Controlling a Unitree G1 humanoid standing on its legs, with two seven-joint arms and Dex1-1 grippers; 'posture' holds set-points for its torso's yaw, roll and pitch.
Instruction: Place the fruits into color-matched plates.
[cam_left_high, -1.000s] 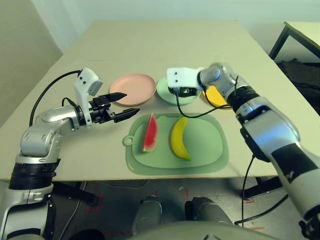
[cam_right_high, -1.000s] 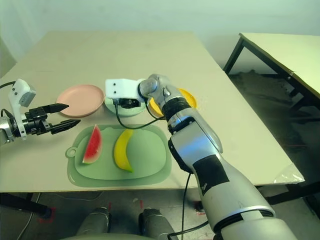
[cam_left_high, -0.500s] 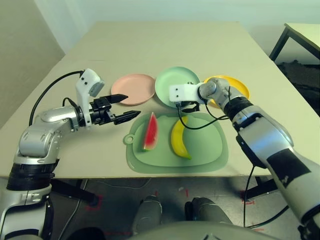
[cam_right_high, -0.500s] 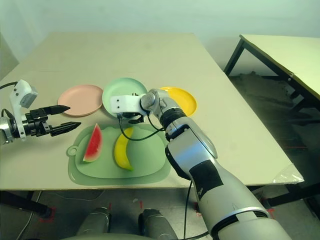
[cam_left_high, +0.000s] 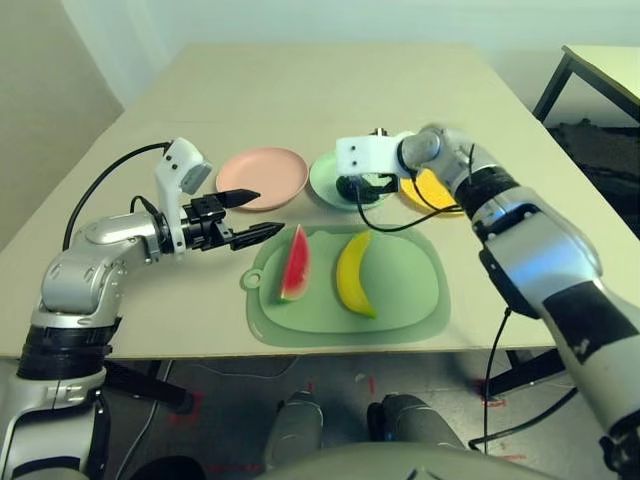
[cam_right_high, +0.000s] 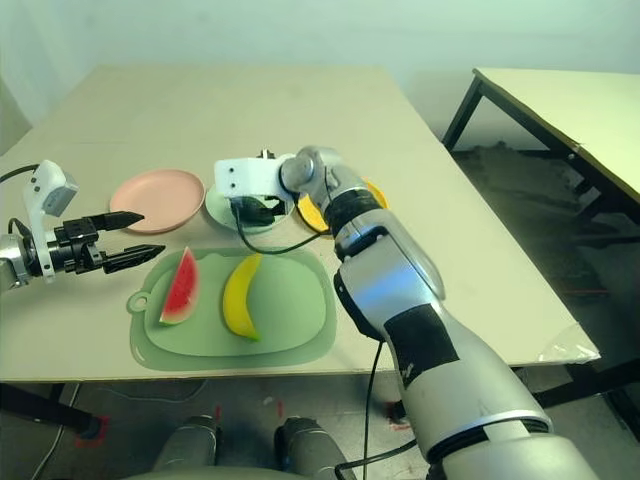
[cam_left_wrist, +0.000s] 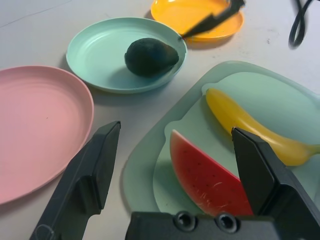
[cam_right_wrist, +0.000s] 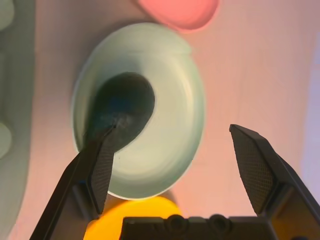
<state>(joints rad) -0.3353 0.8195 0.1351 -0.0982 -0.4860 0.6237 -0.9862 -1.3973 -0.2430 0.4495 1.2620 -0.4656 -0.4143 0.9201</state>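
The dark green avocado (cam_left_wrist: 150, 56) lies in the mint green plate (cam_left_high: 325, 178). My right gripper (cam_right_wrist: 173, 130) hovers just above that plate, open, its fingers spread wider than the avocado (cam_right_wrist: 120, 107). The watermelon wedge (cam_left_high: 294, 265) and the yellow banana (cam_left_high: 352, 276) lie side by side on the green mat (cam_left_high: 405, 300). The pink plate (cam_left_high: 262, 172) is left of the green one, and the yellow plate (cam_left_high: 432, 192) is to its right, partly behind my right forearm. Left of the mat, my left gripper (cam_left_high: 268, 211) is open and empty, pointing at the watermelon (cam_left_wrist: 207, 177).
The mat's small ring tab (cam_left_high: 252, 281) sticks out toward my left gripper. A black cable (cam_left_high: 395, 225) hangs from my right wrist across the mat's far edge. A second table (cam_left_high: 600, 65) stands at the far right.
My right gripper has opened wide, and the avocado now lies free in the green plate. Its wrist dipped toward the plate's near edge and came back over it. The left arm has held still.
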